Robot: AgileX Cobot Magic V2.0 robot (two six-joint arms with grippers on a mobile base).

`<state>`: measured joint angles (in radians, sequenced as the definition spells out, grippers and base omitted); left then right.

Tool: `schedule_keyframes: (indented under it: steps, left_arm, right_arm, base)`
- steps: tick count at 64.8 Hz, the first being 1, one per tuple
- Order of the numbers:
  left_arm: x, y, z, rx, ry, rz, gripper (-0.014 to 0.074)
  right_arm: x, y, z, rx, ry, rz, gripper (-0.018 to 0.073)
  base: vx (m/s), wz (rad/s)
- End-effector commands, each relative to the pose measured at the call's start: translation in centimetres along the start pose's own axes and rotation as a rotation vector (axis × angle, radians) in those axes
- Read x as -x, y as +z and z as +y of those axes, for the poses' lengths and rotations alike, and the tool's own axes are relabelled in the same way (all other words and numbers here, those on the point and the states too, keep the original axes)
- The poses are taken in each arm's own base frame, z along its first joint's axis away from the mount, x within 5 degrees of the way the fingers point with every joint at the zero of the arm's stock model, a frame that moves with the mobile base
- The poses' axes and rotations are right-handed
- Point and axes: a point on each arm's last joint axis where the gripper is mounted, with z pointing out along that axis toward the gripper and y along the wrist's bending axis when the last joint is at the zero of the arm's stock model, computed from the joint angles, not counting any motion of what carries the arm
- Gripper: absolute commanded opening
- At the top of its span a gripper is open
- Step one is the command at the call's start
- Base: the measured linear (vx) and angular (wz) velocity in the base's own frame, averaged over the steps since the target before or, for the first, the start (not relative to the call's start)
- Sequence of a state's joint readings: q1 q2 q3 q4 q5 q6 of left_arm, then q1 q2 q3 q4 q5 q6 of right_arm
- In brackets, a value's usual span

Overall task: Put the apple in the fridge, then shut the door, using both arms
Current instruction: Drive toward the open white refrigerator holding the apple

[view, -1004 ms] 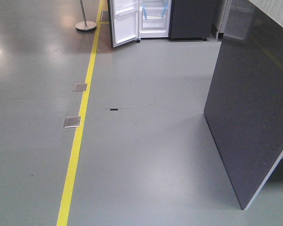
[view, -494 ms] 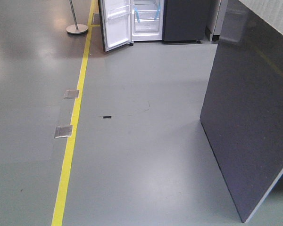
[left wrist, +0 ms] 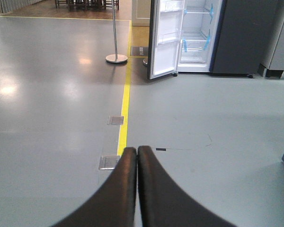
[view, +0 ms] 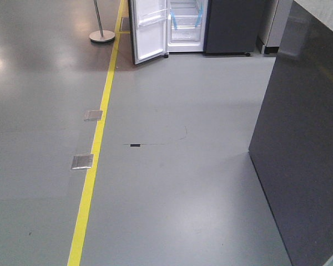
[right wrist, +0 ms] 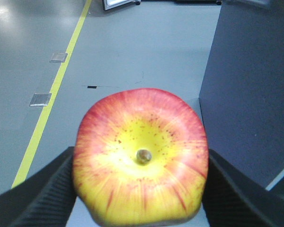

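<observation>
front view / fridge: fridge (view: pixel 186 22) at the far end of the floor, white inside showing, shelves with blue tape; well apart from the robot.
front view / door: door (view: pixel 150 30) swung open, picture-left of the opening, white lining facing this way.
front view / path: bare grey floor between; yellow floor line (view: pixel 97 149) on one side, dark grey counter (view: pixel 305 138) close on the other. No arms seen here.
left wrist / tool: left gripper (left wrist: pixel 137 151) has its fingers pressed together with nothing in them, aimed toward the fridge.
right wrist / tool: right gripper (right wrist: pixel 139 189) spread wide, pads clamped on both sides of the apple.
right wrist / apple: apple (right wrist: pixel 142 156) held between the pads, dimpled end with brown nub toward the camera; not in the fridge yet.
step (judged): carrying the apple over to the fridge, early in the task.
do it well: head straight for the open compartment, stay off the counter edge, hold the grip steady, stop where the left arm can reach the door.
risk: glossy round skin may slip if jolted.
</observation>
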<state>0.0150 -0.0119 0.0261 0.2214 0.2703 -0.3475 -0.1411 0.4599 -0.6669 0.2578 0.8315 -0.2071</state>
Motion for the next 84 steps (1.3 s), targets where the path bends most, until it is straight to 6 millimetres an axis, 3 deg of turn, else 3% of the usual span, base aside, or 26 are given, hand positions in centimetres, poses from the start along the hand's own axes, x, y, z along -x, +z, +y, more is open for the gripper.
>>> schedule_keyframes:
  steps: [1,84]
  left_arm:
    - [0.04,0.07,-0.21,-0.034,-0.008,-0.064,-0.0006]
    - [0.04,0.07,-0.21,-0.034,-0.008,-0.064,-0.0006]
  right_arm:
    - [1.36,-0.45,-0.02,-0.009,0.004,-0.095,0.0125]
    - [1.37,-0.46,-0.02,-0.009,0.004,-0.096,0.0125]
  base:
    - [0.16,0.03]
    - [0.17,0.02]
